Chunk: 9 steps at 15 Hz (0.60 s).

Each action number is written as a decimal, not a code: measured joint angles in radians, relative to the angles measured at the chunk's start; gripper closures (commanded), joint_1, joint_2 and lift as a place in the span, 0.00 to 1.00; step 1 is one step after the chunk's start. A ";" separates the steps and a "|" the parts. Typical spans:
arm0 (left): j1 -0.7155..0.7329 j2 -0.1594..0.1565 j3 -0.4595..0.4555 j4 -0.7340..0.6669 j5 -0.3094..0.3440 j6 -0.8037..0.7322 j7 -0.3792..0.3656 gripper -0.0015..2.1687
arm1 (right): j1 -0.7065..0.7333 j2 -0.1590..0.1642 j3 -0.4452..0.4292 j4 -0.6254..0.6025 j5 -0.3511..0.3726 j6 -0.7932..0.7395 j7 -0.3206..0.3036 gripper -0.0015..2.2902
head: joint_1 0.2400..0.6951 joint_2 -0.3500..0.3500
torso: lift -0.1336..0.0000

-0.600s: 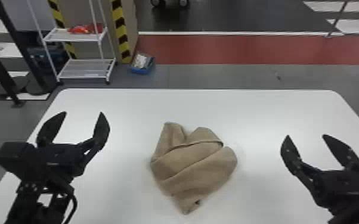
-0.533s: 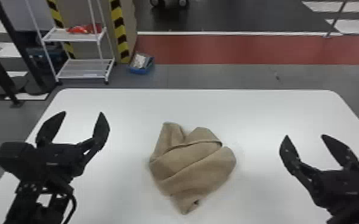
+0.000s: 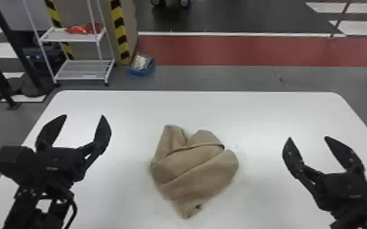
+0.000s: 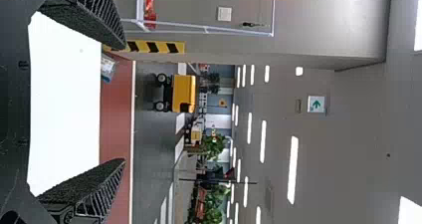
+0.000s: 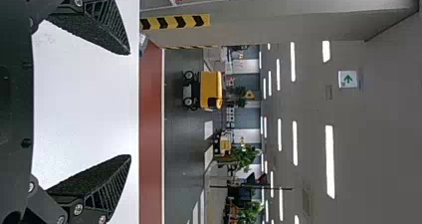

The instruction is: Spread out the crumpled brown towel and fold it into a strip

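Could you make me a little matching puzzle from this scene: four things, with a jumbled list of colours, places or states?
1. Towel
2. Table
3. Left end effector
4. Shelf rack

A. Open, holding nothing
B. Beyond the table, toward the robot's left
C. Brown and bunched up
D. White, with rounded corners

Pairs: 1-C, 2-D, 3-A, 4-B

Black arms [image 3: 23, 210] have a looping cable [image 3: 75, 208], silver screws [image 5: 78, 0] and ribbed fingers [image 5: 108, 21].
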 measured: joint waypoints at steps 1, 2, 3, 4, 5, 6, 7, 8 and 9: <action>0.000 0.000 0.000 -0.001 0.000 0.000 -0.001 0.04 | 0.000 -0.001 -0.001 0.000 0.000 0.000 0.002 0.07 | 1.00 0.50 | 0.08; 0.000 0.000 -0.001 -0.001 0.000 0.001 -0.002 0.04 | -0.001 -0.001 -0.001 0.000 0.000 0.001 0.003 0.07 | 1.00 0.50 | 0.08; 0.000 0.000 -0.003 -0.001 0.000 0.002 -0.003 0.04 | -0.001 -0.002 -0.001 0.000 0.000 0.001 0.003 0.07 | 1.00 0.50 | 0.08; 0.000 0.000 -0.004 0.000 0.000 0.003 -0.004 0.04 | -0.003 -0.003 -0.001 0.000 0.000 0.002 0.003 0.08 | 1.00 0.50 | 0.08; -0.001 0.000 -0.007 0.000 0.000 0.004 -0.005 0.04 | -0.005 -0.003 -0.001 0.002 0.000 0.004 0.003 0.08 | 1.00 0.49 | 0.08; -0.001 0.000 -0.010 0.000 0.000 0.005 -0.006 0.04 | -0.007 -0.004 -0.002 0.005 0.000 0.010 0.005 0.08 | 1.00 0.49 | 0.08; -0.002 0.000 -0.015 0.002 0.000 0.006 -0.006 0.04 | -0.011 -0.005 -0.003 0.009 0.000 0.029 0.013 0.08 | 1.00 0.48 | 0.08; -0.004 0.000 -0.022 0.005 0.000 0.006 -0.006 0.04 | -0.016 -0.005 -0.006 0.013 0.000 0.056 0.026 0.08 | 1.00 0.48 | 0.08; -0.006 0.000 -0.027 0.007 -0.001 0.011 -0.010 0.04 | -0.019 -0.005 -0.008 0.019 0.001 0.080 0.038 0.09 | 1.00 0.48 | 0.08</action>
